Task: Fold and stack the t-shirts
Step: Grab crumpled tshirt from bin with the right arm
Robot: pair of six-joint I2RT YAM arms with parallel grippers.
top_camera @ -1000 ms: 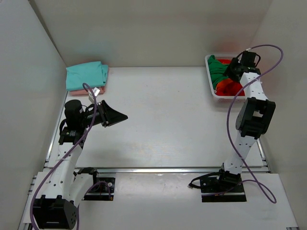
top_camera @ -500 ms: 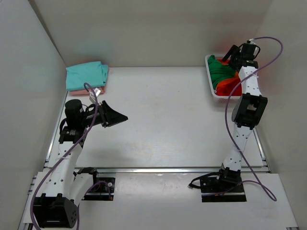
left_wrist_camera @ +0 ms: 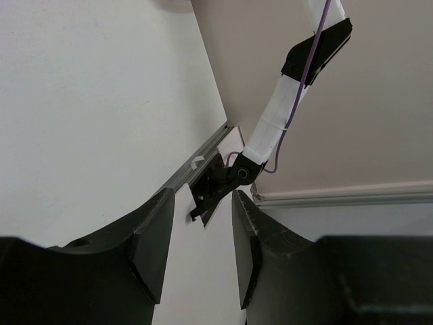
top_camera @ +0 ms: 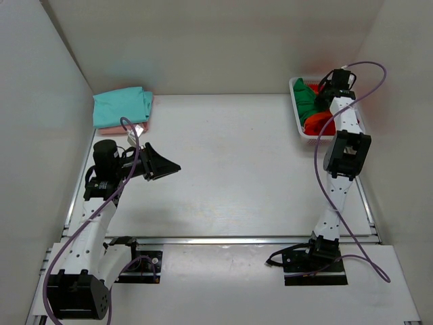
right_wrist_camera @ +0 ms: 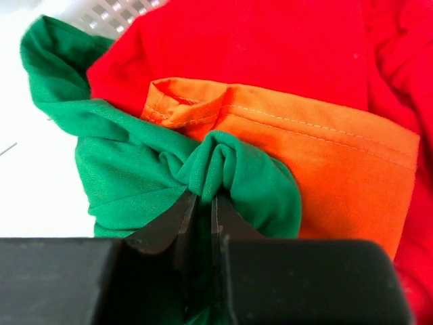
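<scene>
T-shirts sit in two places on the surface [top_camera: 230, 162]. At the far right corner, a white lattice basket [top_camera: 298, 127] holds a loose heap: a dark green t-shirt [top_camera: 306, 99] lies toward the basket's left side, with a red t-shirt [top_camera: 318, 124] bunched nearer the arms. In the right wrist view the dark green t-shirt [right_wrist_camera: 128, 169] is crumpled over an orange t-shirt [right_wrist_camera: 325, 169], whose stitched hem runs across the middle. The red t-shirt [right_wrist_camera: 270, 47] fills the space behind and to the right of both. A bit of the basket lattice [right_wrist_camera: 118, 8] shows at the top edge.

The right fingers [right_wrist_camera: 177, 227] are pressed almost together on a raised fold of the dark green t-shirt, and the pinched cloth bulges out just above their tips. The right arm reaches over the basket from the near side.

At the far left corner, a folded teal t-shirt [top_camera: 122, 106] rests on a pale pink t-shirt [top_camera: 149, 107], of which only a thin edge shows.

The left fingers [top_camera: 162, 164] hover above the left part of the surface, well apart from every shirt. In the left wrist view the left fingers [left_wrist_camera: 150, 247] stand partly apart with nothing between them.
</scene>
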